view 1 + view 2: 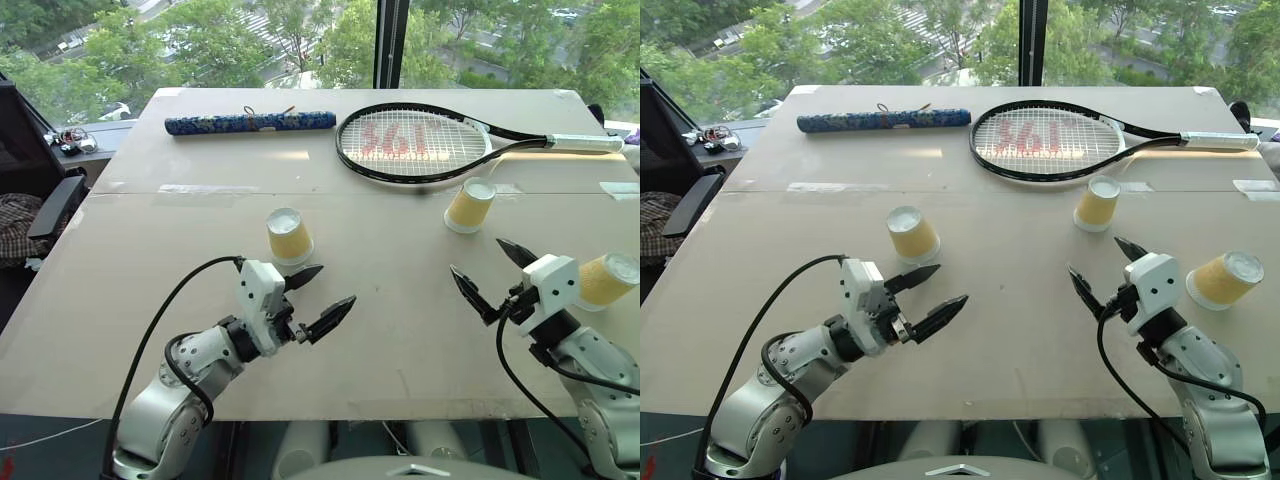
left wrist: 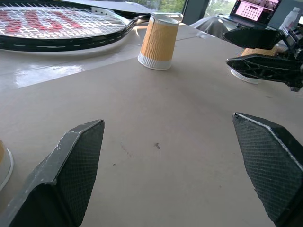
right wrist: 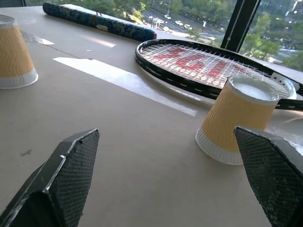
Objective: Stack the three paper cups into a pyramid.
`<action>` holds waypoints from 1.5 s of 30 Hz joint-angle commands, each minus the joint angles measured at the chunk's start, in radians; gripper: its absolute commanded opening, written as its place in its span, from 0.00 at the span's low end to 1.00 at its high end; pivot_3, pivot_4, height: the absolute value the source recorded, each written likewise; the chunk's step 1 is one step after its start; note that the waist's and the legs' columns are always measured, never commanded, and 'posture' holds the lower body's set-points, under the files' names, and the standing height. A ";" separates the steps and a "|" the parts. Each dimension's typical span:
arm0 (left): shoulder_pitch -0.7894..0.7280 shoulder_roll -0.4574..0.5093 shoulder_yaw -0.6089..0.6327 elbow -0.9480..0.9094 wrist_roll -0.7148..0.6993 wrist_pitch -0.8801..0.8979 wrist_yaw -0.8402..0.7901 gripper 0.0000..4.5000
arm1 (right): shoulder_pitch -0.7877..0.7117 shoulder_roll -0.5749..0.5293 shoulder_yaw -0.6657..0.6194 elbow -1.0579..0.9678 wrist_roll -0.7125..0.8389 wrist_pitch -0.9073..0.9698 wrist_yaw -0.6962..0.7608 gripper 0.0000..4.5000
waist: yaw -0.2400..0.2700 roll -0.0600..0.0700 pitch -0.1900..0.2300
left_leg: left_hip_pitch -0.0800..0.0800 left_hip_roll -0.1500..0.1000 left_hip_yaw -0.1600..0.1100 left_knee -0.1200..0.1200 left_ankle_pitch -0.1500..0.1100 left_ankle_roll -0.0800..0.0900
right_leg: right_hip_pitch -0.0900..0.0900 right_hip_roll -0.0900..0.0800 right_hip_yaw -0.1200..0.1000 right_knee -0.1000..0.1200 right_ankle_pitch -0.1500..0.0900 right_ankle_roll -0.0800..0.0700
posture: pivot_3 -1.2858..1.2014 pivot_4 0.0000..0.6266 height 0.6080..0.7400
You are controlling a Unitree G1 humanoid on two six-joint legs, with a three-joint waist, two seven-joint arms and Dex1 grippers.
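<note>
Three paper cups, upside down and well apart: left cup (image 1: pixel 289 236) beside spread left gripper (image 1: pixel 313 300), middle cup (image 1: pixel 470 205) and right cup (image 1: pixel 608 279) near spread right gripper (image 1: pixel 492 274); each to be pinched mid-wall, kept upright

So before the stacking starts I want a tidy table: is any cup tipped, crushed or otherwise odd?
Nothing stands out. All three cups stand apart, upside down and undamaged on the table, nothing spilled.
</note>
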 commanded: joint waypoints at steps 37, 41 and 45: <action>-0.220 0.071 -0.061 0.045 -0.103 0.031 -0.223 0.98 | -0.182 -0.245 -0.493 -0.001 -0.026 0.528 -0.105 1.00 | 0.001 0.002 0.001 | -0.009 -0.001 -0.003 0.001 0.000 0.000 | -0.005 0.000 -0.004 -0.003 0.000 0.000 | 0.52 0.24 1.00; -0.233 0.090 -0.076 0.061 -0.088 0.016 -0.280 0.98 | -0.144 -0.177 -0.545 -0.035 0.033 0.607 -0.126 1.00 | 0.000 0.003 0.001 | -0.010 -0.001 -0.004 0.001 0.000 0.000 | -0.005 0.000 -0.004 -0.003 0.000 0.000 | 0.52 0.24 1.00; -0.228 0.099 -0.075 0.068 -0.084 0.009 -0.302 0.98 | -0.131 -0.147 -0.564 -0.050 0.048 0.638 -0.148 1.00 | -0.002 0.004 0.001 | -0.009 -0.001 -0.002 0.001 0.000 0.000 | -0.005 0.000 -0.002 -0.002 0.000 0.000 | 0.52 0.24 1.00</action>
